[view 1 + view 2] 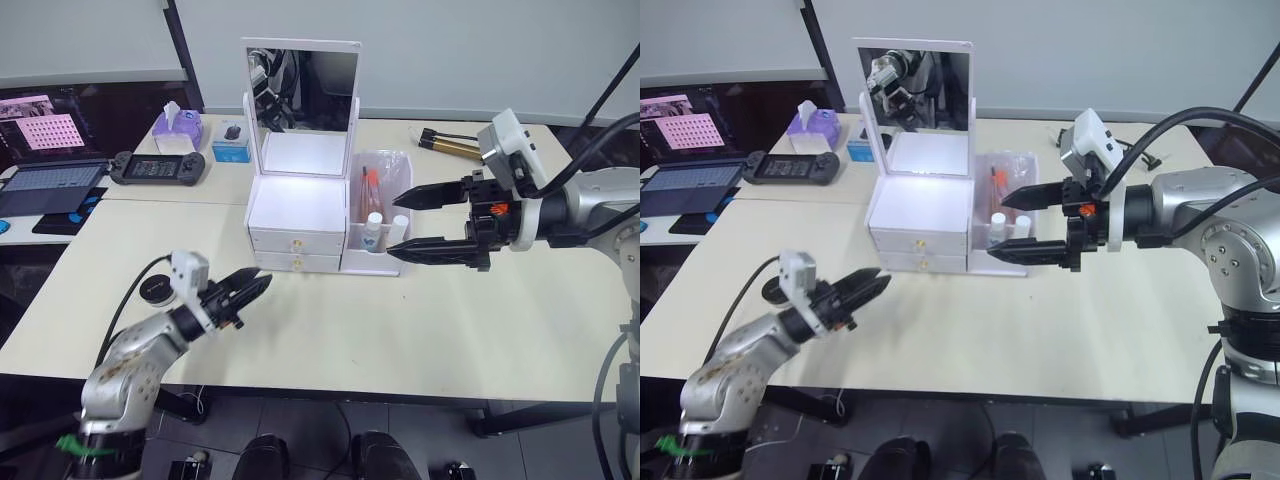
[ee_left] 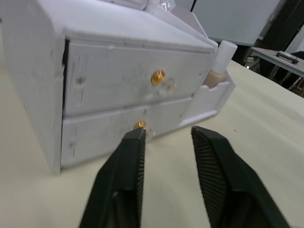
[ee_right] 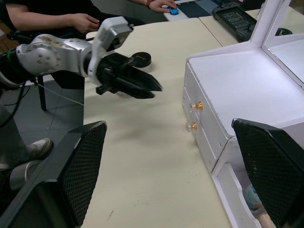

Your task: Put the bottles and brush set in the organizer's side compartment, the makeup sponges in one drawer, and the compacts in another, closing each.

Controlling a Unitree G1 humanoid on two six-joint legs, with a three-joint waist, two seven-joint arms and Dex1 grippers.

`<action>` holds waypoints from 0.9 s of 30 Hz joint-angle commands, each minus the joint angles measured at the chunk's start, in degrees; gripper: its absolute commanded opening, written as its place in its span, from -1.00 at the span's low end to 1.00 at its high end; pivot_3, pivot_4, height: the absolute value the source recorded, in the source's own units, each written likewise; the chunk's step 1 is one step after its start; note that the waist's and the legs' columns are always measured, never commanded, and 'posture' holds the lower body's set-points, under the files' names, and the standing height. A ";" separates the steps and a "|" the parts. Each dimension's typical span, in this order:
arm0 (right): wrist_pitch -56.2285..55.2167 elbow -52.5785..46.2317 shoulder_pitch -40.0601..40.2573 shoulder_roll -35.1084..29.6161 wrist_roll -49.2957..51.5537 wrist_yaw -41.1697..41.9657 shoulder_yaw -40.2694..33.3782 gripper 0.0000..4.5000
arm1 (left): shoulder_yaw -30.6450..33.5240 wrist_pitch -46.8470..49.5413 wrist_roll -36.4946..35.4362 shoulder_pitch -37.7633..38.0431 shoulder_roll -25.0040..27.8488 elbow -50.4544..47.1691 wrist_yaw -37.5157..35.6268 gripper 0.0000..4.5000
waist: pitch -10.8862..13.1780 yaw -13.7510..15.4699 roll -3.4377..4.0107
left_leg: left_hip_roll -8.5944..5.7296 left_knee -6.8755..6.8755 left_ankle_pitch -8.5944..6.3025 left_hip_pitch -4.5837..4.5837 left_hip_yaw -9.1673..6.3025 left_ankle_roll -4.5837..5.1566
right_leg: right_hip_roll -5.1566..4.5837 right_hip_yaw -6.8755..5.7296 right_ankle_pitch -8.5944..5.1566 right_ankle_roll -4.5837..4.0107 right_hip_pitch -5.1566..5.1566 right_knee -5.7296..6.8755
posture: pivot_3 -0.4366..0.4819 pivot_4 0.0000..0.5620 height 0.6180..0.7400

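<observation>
A gold-and-black hand pump, a tissue box and a game controller are seen behind the organizer. Its drawers are shut, mirror upright, and the bottles and brush set stand upright in the side compartment. The left gripper is held slightly parted before the drawers, and the right gripper wide open beside the compartment.

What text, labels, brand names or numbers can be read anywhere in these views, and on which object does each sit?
None can be read.
Clear bottle in the side compartment: its label is too small to read.
Blue box behind the organizer: no print can be made out.
Laptop: the screen shows a pink grid of dots, no legible characters.
Purple tissue pack: no print can be made out.
</observation>
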 commanded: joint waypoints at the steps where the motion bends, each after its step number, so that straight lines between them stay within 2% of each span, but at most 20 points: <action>1: -1.60 0.70 -2.44 0.34 -0.47 1.69 0.24 1.00 | 2.29 0.74 -4.79 7.32 1.75 -9.09 -2.38 0.35 | 0.00 -0.11 0.00 | 0.02 0.00 0.00 0.02 0.01 0.00 | 0.00 0.02 0.00 0.00 0.01 -0.01 | -0.05 -0.47 0.87; 6: -1.94 2.60 -4.20 1.07 -1.36 4.30 2.31 1.00 | 6.78 -1.57 -6.38 19.72 3.13 -14.24 -4.29 0.99 | 0.01 -0.05 0.01 | 0.02 -0.08 -0.01 0.08 0.06 0.00 | -0.04 0.05 -0.02 -0.04 -0.01 -0.04 | -0.05 -0.47 0.87; 12: -3.68 5.69 -5.17 1.38 -4.75 6.14 4.92 1.00 | 10.79 -7.19 -4.50 30.16 1.65 -15.24 -5.31 0.99 | 0.01 -0.02 0.01 | -0.01 -0.07 -0.02 0.10 0.09 0.01 | -0.08 0.03 -0.05 -0.08 -0.01 -0.06 | -0.05 -0.47 0.87; 16: -4.09 6.33 -4.65 0.37 -6.82 7.25 6.19 1.00 | 9.56 -12.40 -0.37 31.80 -1.19 -15.01 -3.11 0.99 | 0.01 0.13 0.01 | -0.01 -0.07 -0.02 0.07 0.08 0.01 | -0.07 0.01 -0.07 -0.11 -0.04 -0.07 | -0.05 -0.47 0.87; 21: -3.38 6.13 -4.92 0.17 -7.28 8.42 6.40 1.00 | 2.00 -14.26 4.91 29.70 -2.64 -16.03 -1.05 0.99 | 0.01 0.07 0.01 | -0.02 -0.07 -0.02 0.06 0.10 0.01 | -0.07 0.02 -0.07 -0.11 -0.04 -0.08 | -0.05 -0.47 0.87; 23: -2.71 5.87 -5.42 -0.09 -7.28 8.75 6.40 1.00 | -1.98 -15.13 8.25 26.69 -4.66 -15.72 2.25 0.99 | 0.01 0.10 0.01 | -0.03 -0.08 -0.02 0.06 0.10 0.01 | -0.07 0.04 -0.07 -0.10 -0.03 -0.07 | -0.05 -0.47 0.87; 27: 0.18 5.15 -6.37 -0.82 -6.02 8.87 5.76 1.00 | -9.28 -14.63 10.21 21.24 -9.64 -14.60 6.12 0.99 | 0.01 0.15 0.01 | -0.04 -0.07 -0.02 0.05 0.08 0.01 | -0.06 0.04 -0.05 -0.09 -0.01 -0.06 | -0.05 -0.47 0.87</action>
